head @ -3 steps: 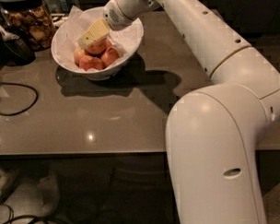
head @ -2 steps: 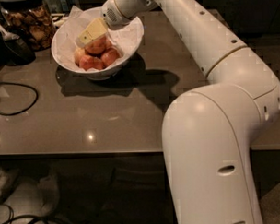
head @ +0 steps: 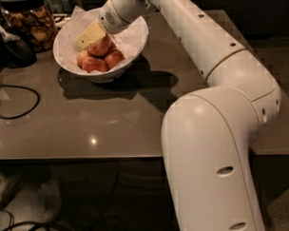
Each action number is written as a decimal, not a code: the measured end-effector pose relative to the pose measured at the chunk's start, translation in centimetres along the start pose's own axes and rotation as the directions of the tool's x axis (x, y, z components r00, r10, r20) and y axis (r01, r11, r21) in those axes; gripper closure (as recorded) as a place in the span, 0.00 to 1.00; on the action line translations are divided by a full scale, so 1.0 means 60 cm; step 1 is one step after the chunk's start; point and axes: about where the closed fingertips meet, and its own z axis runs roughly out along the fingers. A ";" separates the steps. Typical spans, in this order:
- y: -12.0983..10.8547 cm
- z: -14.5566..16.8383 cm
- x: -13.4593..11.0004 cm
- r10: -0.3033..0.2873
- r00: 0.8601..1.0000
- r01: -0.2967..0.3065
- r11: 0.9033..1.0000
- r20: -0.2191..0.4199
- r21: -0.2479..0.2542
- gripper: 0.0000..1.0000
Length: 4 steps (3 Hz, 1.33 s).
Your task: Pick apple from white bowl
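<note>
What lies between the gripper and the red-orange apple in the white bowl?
Nothing visible: in the camera view the gripper, inside the glossy white bowl, sits directly against the top of the round red-orange apple, no gap showing.

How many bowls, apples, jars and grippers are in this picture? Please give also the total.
Bowl: 1
Apples: 4, all inside the bowl
Jar: 1, behind the bowl on the left
Gripper: 1, in the bowl, at the top apple
Total: 7
</note>
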 end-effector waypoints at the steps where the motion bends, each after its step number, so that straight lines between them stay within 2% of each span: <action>1: 0.000 0.000 0.000 0.000 1.000 0.000 1.000 0.000 0.000 0.19; 2: 0.000 0.000 0.000 0.000 1.000 0.000 1.000 0.000 0.000 0.50; 4: 0.000 0.000 0.000 0.000 1.000 0.000 1.000 0.000 0.000 0.96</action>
